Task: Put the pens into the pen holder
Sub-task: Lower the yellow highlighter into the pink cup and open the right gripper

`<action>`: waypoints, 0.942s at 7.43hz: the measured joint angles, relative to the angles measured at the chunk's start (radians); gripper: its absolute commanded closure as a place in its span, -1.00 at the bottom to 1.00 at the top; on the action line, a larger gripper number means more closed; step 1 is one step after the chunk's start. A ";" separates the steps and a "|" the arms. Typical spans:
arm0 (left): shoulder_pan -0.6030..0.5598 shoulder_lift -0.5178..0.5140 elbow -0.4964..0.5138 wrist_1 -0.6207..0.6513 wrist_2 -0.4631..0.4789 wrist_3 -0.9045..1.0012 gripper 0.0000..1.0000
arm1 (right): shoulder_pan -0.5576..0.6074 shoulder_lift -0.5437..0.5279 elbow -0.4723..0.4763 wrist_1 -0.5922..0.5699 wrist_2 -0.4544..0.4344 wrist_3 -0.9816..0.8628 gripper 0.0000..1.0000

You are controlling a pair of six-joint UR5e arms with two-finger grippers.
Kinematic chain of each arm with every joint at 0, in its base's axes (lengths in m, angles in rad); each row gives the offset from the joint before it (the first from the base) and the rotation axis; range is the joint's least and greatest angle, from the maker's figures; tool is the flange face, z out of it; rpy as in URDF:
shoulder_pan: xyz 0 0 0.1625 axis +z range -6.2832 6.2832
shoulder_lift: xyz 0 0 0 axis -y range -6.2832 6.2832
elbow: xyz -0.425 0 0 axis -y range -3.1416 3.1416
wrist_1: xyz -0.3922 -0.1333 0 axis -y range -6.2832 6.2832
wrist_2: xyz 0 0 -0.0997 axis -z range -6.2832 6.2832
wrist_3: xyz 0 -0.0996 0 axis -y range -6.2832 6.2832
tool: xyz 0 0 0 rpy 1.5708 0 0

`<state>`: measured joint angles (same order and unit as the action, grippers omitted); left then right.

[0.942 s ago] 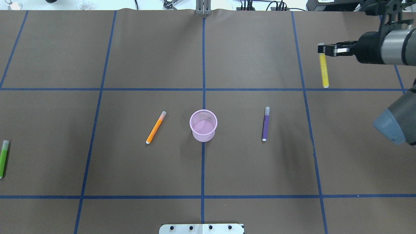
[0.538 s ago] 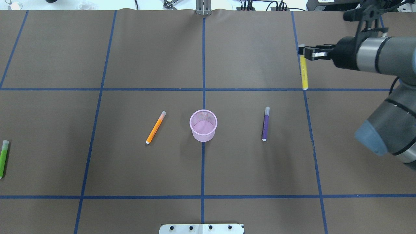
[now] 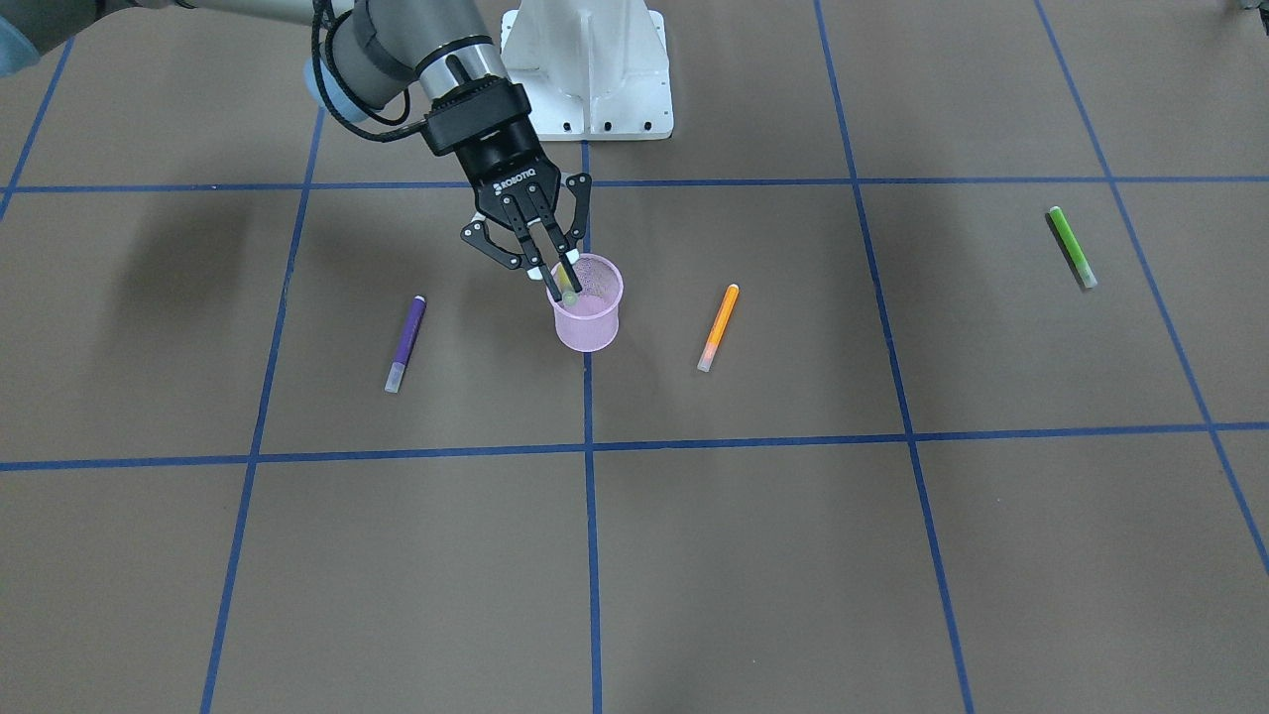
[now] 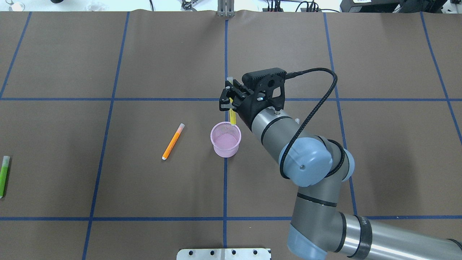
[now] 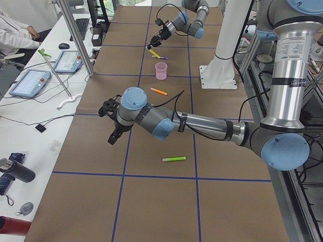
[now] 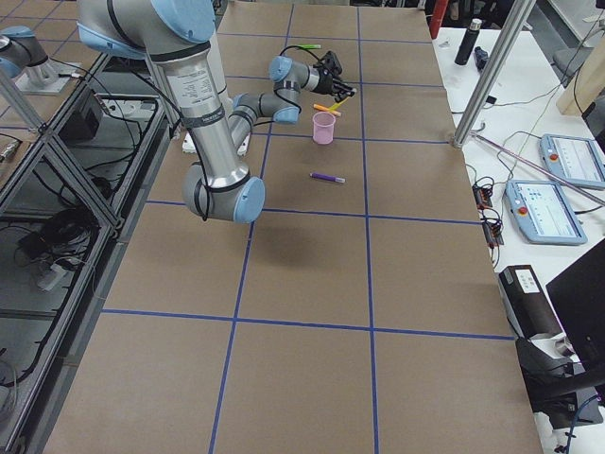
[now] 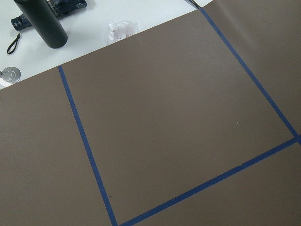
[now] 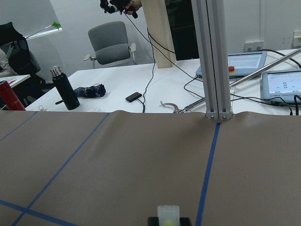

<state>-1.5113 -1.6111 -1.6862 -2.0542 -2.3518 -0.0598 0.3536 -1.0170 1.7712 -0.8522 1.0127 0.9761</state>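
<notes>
The pink mesh pen holder point(image 4: 225, 143) point(image 3: 587, 317) stands at the table's middle. My right gripper point(image 4: 229, 98) point(image 3: 555, 276) is just over its far rim, shut on the yellow pen point(image 4: 233, 118) point(image 3: 564, 285). The pen hangs at a slant with its lower end at the cup's mouth, and its pale cap point(image 8: 168, 214) shows between the pads. The orange pen point(image 4: 173, 141) lies left of the cup and the green pen point(image 4: 3, 176) at the left edge. The purple pen point(image 3: 405, 343) lies on the cup's other side, mostly hidden by my arm in the overhead view. My left gripper point(image 5: 112, 126) shows only in the exterior left view; it is open.
The white robot base point(image 3: 590, 79) stands at the table's near edge. My right forearm point(image 4: 274, 126) crosses the table from the lower right. A black bottle point(image 7: 42, 23) stands beyond the brown mat's edge. Blue tape lines grid the mat.
My right arm has swung from the far right of the table to the centre, carrying the yellow pen from there to the pen holder's rim.
</notes>
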 measured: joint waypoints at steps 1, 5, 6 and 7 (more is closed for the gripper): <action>0.000 0.000 0.003 0.000 0.000 0.000 -1.00 | -0.035 0.009 -0.016 -0.005 -0.045 0.003 1.00; 0.000 0.000 0.009 -0.001 0.000 0.001 -1.00 | -0.105 0.013 -0.061 -0.003 -0.134 0.010 -0.98; 0.000 0.000 0.010 -0.001 0.000 0.002 -0.99 | -0.110 0.014 -0.058 -0.002 -0.138 0.012 -0.98; 0.000 0.000 0.009 -0.001 0.000 0.001 -0.99 | -0.109 0.016 -0.052 -0.003 -0.138 0.016 -0.98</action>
<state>-1.5110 -1.6107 -1.6769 -2.0555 -2.3516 -0.0586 0.2444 -1.0012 1.7191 -0.8553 0.8743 0.9918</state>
